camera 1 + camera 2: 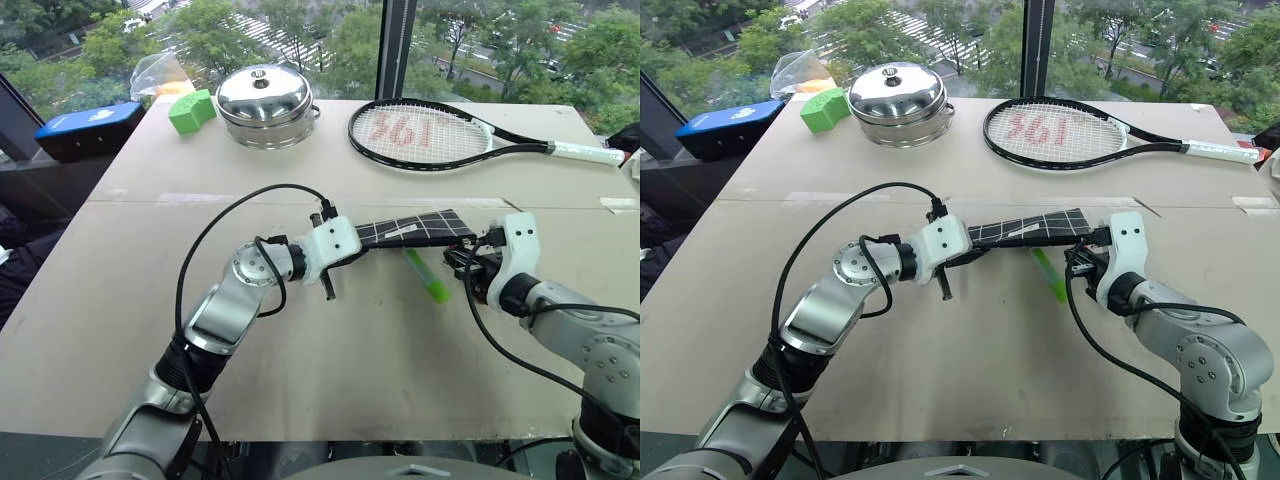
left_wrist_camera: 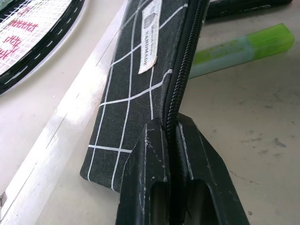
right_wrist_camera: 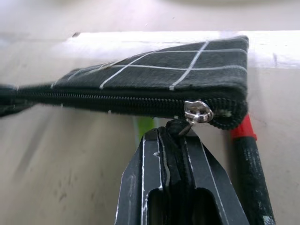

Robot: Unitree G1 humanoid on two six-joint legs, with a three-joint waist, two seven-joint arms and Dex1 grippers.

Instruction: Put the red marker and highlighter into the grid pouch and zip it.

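The grid pouch (image 1: 410,228) is held edge-up just above the table, its zipper side (image 2: 176,89) facing me. My left gripper (image 2: 169,124) is shut on the pouch's left end. My right gripper (image 3: 171,133) is shut on the black pull cord under the silver zipper slider (image 3: 198,111), which sits at the pouch's right end. The highlighter (image 1: 427,277) lies on the table just below the pouch. The red marker (image 3: 246,150) lies on the table beside the pouch's right corner, its red cap partly under it.
A tennis racket (image 1: 440,135) lies at the back right. A steel pot with lid (image 1: 264,103), a green foam block (image 1: 190,110) and a blue box (image 1: 90,130) stand at the back left. The table's front edge (image 1: 300,437) is near.
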